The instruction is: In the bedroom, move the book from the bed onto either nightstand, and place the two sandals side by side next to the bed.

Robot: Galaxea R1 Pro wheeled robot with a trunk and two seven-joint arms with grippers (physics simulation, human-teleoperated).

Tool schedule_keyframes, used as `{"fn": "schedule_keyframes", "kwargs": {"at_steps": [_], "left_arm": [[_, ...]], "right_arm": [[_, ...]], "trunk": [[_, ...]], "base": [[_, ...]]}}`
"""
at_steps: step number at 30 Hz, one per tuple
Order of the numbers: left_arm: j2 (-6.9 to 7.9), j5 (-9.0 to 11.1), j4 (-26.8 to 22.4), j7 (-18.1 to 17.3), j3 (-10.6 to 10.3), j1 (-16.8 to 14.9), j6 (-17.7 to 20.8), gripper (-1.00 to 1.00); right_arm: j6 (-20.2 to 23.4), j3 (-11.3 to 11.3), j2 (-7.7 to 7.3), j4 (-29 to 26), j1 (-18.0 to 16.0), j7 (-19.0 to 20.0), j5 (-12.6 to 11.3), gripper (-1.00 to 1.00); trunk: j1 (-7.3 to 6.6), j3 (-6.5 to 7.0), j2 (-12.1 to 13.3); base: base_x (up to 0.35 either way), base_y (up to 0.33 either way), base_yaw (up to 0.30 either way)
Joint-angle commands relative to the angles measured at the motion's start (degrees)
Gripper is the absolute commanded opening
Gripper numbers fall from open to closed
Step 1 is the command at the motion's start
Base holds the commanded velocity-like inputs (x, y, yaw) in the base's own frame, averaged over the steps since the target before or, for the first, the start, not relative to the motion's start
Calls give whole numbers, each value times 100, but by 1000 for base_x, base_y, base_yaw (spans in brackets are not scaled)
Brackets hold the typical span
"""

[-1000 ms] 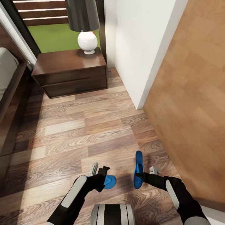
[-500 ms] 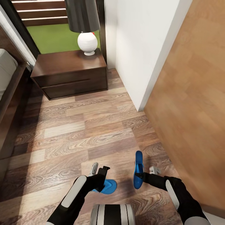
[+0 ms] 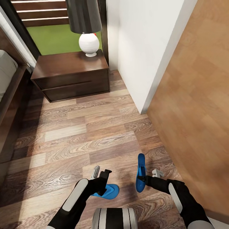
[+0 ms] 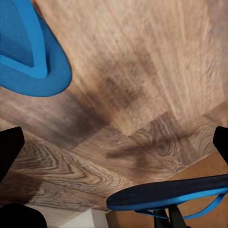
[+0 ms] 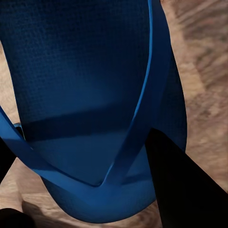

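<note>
White-based lamp (image 3: pixel 88 44), wooden door (image 3: pixel 197 101)

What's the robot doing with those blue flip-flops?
The robot is in the bedroom carrying one of them. Its right pincer grips one sandal by the strap, held on edge above the wood floor. The other sandal is on the floor by its left pincer, not gripped. Ahead stands a nightstand with a lamp, and the bed is at the left.

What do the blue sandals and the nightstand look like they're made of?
The sandals look like matte foam or rubber: the footbed carries a fine dimpled texture, with smooth straps. The nightstand looks like dark brown wood with a satin finish and faint grain, possibly veneer.
</note>
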Motion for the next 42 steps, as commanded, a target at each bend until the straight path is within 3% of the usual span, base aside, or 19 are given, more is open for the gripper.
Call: {"fn": "schedule_keyframes", "kwargs": {"at_steps": [1, 13, 20, 31, 36, 42], "left_arm": [[-1, 16, -9, 31, 4, -1, 12, 100], [7, 10, -14, 22, 105, -3, -20, 100], [8, 0, 37, 18, 162, -71, -921, 100], [-10, -1, 524, 55, 160, -235, -1498, 100], [-19, -1, 536, 433, 156, -237, -1558, 100], [-26, -1, 531, 492, 156, -237, -1563, 100]], "right_arm": [[42, -11, 1, -4, -2, 7, -28, -100], [42, -11, 7, -3, -2, 7, -28, -100], [42, -11, 9, -1, -2, 7, -28, -100], [42, -11, 1, -5, -2, 7, -28, -100], [42, -11, 1, -5, -2, 7, -28, -100], [42, -11, 1, -5, -2, 7, -28, -100]], "trunk": [[-1, -4, -1], [4, -48, -4], [4, -48, -4], [4, -48, -4], [4, -48, -4], [4, -48, -4]], "base": [[0, 0, 0], [0, 0, 0], [0, 0, 0], [0, 0, 0], [0, 0, 0], [0, 0, 0]]}}
